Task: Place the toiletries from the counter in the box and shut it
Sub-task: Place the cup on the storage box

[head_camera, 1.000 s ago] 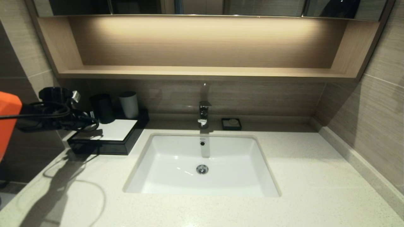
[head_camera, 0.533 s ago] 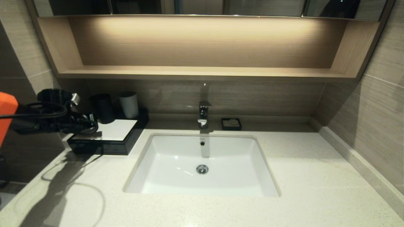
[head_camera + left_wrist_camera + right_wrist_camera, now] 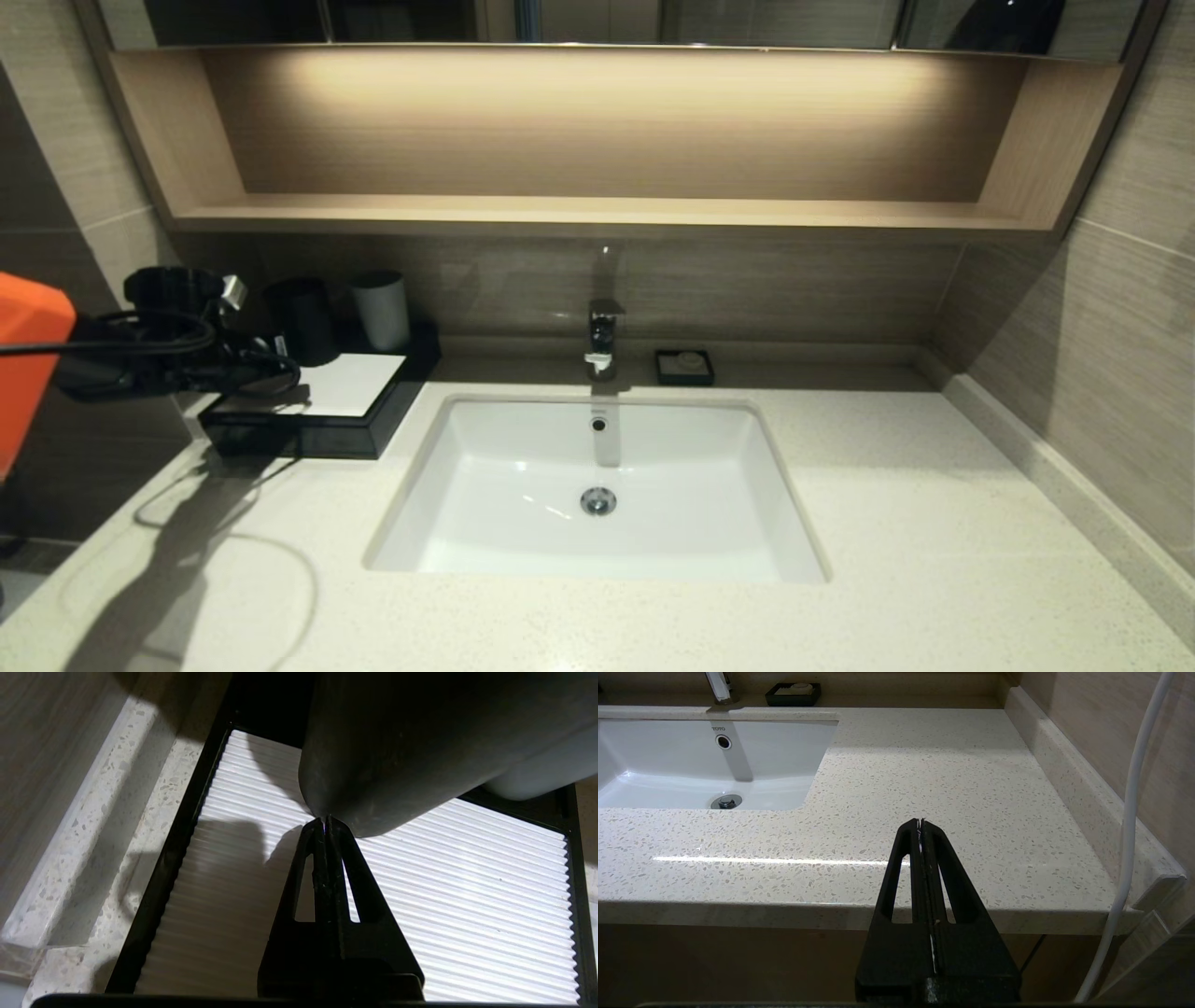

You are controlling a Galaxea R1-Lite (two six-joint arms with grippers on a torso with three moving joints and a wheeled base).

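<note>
Hovering with fingers pressed together, empty, left gripper [image 3: 325, 823] over rigid, light-looking box [image 3: 308, 411] at counter [image 3: 934, 523] back-left corner; best grasped at its straight front; toiletries unseen.

Left arm is showing a bright orange housing block [image 3: 26, 359] at the left edge, feeding into a black wrist assembly with looped black cables [image 3: 177, 336] and a small silver metal clip [image 3: 231, 291]. Left gripper [image 3: 325, 822] and right gripper [image 3: 920, 823] are both showing matte black tapered fingers with long cut-out slots. A white cable [image 3: 1129, 835] is running beside the right one.
</note>
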